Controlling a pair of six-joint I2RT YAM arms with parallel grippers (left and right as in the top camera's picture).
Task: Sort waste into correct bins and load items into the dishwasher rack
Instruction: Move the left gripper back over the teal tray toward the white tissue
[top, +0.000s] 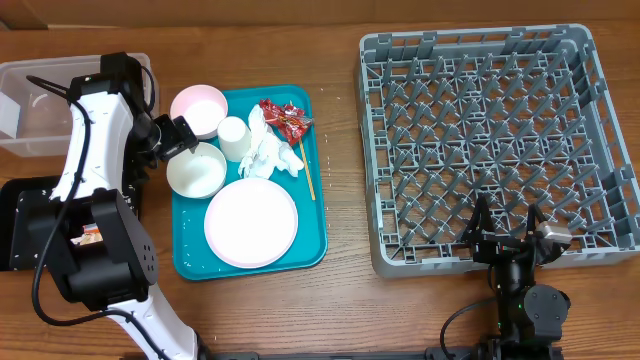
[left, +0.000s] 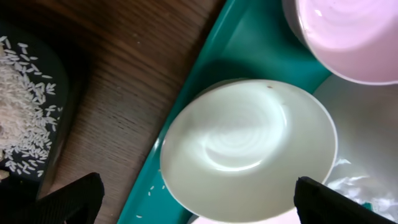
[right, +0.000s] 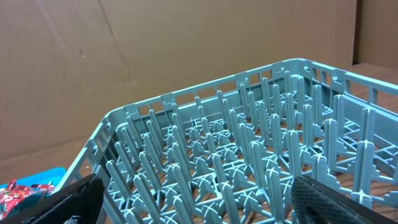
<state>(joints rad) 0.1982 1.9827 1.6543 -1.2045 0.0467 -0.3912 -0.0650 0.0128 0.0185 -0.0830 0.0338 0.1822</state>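
Left fingers (left: 68, 199) spread wide, empty, over white round bowl (left: 249, 149) on teal plastic tray (left: 236, 37). Best: straddle rim, pinch one wall. Right fingers (right: 62, 202) wide, empty, at grey pegged plastic dishwasher rack (right: 249, 155).

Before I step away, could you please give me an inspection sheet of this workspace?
Surface: wooden table.
Job's things: pinkish bowl, white bowl, cup, plate, napkins, wrapper and chopstick on the teal tray; rice in the black tray; clear tub; rack holds no dishes.
Clutter: nothing seen.
Grippers: left gripper open above the white bowl; right gripper open at the rack's near edge.
Cables: black cable loops beside the left arm.
Surroundings: cardboard wall.
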